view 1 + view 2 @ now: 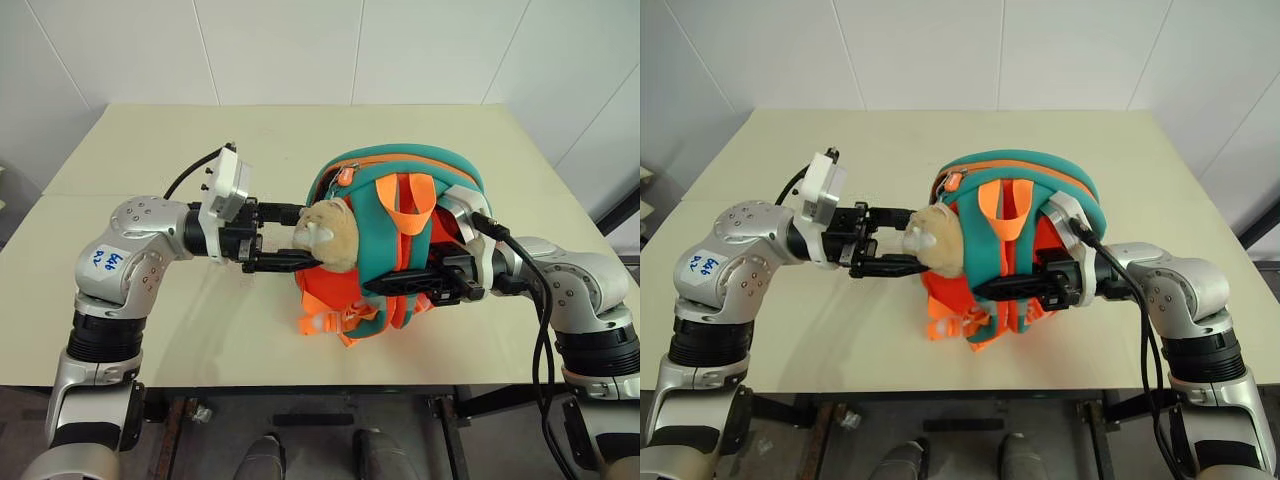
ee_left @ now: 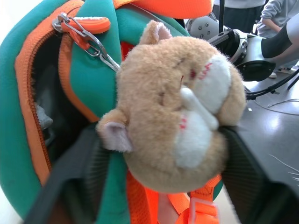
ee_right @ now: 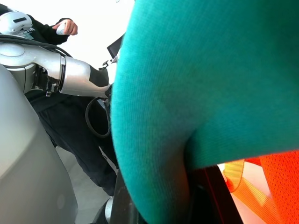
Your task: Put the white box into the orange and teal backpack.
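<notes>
Left eye view: orange and teal backpack (image 1: 395,240) is held upright on the table (image 1: 150,150), zip partly open. White box can't be seen, prob. inside. Left gripper (image 1: 300,240) half open round the plush head (image 1: 325,235). Right gripper (image 1: 985,288) pinched shut on a teal strap (image 3: 187,93). Next: zip it up, I think.

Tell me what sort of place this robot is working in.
Probably an indoor robot lab or test room. A plain cream table stands against bare white panelled walls, holding just the orange and teal backpack. In the wrist views, people stand close by, with cables lying across a grey floor.
</notes>
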`<action>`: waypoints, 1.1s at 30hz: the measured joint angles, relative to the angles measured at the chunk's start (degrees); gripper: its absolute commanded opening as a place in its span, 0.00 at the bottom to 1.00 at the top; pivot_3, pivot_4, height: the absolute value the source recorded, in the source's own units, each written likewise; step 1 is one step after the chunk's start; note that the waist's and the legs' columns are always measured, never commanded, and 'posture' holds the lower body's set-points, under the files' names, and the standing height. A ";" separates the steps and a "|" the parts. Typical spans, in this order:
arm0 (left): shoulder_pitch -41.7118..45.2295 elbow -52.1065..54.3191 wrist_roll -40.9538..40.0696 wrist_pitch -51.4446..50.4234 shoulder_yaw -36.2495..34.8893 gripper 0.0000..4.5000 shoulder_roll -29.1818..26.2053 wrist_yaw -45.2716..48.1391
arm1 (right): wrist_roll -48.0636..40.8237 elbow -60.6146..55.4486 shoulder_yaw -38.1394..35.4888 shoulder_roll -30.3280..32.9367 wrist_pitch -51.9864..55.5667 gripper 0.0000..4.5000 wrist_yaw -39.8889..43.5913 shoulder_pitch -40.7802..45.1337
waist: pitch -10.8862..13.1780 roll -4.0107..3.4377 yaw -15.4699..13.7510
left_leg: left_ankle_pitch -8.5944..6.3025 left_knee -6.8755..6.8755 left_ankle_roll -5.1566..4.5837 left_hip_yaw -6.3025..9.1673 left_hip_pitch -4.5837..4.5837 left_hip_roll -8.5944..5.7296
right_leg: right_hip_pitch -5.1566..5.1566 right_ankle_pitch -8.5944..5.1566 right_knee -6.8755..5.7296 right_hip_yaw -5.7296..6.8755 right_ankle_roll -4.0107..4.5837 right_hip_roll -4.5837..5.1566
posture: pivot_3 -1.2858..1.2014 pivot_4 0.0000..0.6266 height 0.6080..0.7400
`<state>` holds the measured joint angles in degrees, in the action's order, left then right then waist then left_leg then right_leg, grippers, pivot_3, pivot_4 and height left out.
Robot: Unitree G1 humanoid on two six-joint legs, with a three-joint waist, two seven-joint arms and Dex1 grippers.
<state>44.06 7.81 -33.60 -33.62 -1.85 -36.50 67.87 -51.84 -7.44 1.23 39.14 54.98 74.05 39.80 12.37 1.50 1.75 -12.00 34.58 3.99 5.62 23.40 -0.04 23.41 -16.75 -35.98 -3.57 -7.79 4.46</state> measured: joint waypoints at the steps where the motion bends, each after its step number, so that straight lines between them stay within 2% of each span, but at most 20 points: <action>1: 0.05 -0.13 0.01 0.29 -0.41 0.45 -0.66 0.09 | 0.02 0.00 0.00 -0.01 -0.04 0.00 0.00 -0.01 | 0.00 0.00 0.02 | 0.00 -0.01 0.00 0.00 0.00 0.00 | 0.00 0.00 0.00 0.00 0.00 0.00 | 0.52 0.24 1.00; 2: 0.15 -0.41 0.05 0.67 -0.69 0.37 -1.48 0.23 | 0.08 0.00 0.02 -0.07 -0.06 0.00 -0.01 -0.02 | 0.00 0.00 0.01 | 0.00 -0.02 0.00 0.01 0.00 0.01 | 0.00 -0.01 0.00 0.00 0.01 0.00 | 0.52 0.24 1.00; 3: 0.19 -0.83 0.11 1.13 -1.00 0.33 -2.23 0.39 | 0.19 0.00 0.08 -0.23 -0.08 0.00 -0.02 -0.02 | 0.00 0.00 0.01 | 0.00 -0.02 0.00 0.00 0.00 0.00 | 0.00 0.00 0.00 0.00 0.01 0.00 | 0.52 0.24 1.00; 14: 2.23 -6.08 0.20 3.84 -4.47 0.33 -10.26 2.52 | 1.12 0.04 0.69 -0.93 -1.17 0.00 -0.06 -0.37 | 0.00 0.00 0.02 | 0.00 -0.03 -0.01 0.00 0.00 0.00 | 0.01 -0.01 0.01 0.00 0.02 0.00 | 0.52 0.24 1.00; 22: 0.69 -9.60 1.17 5.25 -6.19 0.33 -15.41 4.23 | 1.28 0.11 0.69 -0.97 -1.20 0.00 -0.02 -0.72 | 0.00 -0.01 0.08 | -0.01 -0.11 -0.01 -0.02 -0.03 0.01 | 0.01 -0.02 0.02 0.00 0.03 0.00 | 0.52 0.24 1.00; 28: -6.35 -19.40 8.40 12.74 -2.28 0.33 -13.56 4.84 | 1.30 0.15 0.67 -0.98 -1.19 0.00 -0.16 -0.83 | 0.00 0.00 -0.08 | -0.01 -0.15 -0.01 -0.03 -0.05 0.02 | 0.01 -0.04 0.00 0.00 0.07 0.00 | 0.52 0.24 1.00; 31: -6.32 -21.09 9.35 14.19 -0.99 0.33 -11.33 5.08 | 1.23 0.10 0.62 -0.98 -1.19 0.00 -0.66 -0.96 | 0.01 0.03 -0.13 | -0.01 -0.15 -0.01 -0.02 0.00 0.02 | 0.03 -0.04 0.03 0.00 0.07 0.01 | 0.52 0.24 1.00; 33: -5.36 -20.98 9.21 13.12 -0.91 0.42 -10.70 4.79 | 1.19 0.03 0.55 -0.97 -1.18 0.00 -1.08 -1.05 | 0.01 0.03 -0.14 | -0.01 -0.17 -0.01 -0.01 0.00 0.02 | 0.04 -0.04 0.03 0.01 0.07 0.01 | 0.52 0.24 1.00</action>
<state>38.70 -13.17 -24.40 -20.50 -2.76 -47.20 72.66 -50.65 -7.42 1.78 38.17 53.80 72.97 38.75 12.38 1.53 1.61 -12.01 34.41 3.98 5.61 23.40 -0.02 23.45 -16.79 -35.95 -3.56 -7.72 4.48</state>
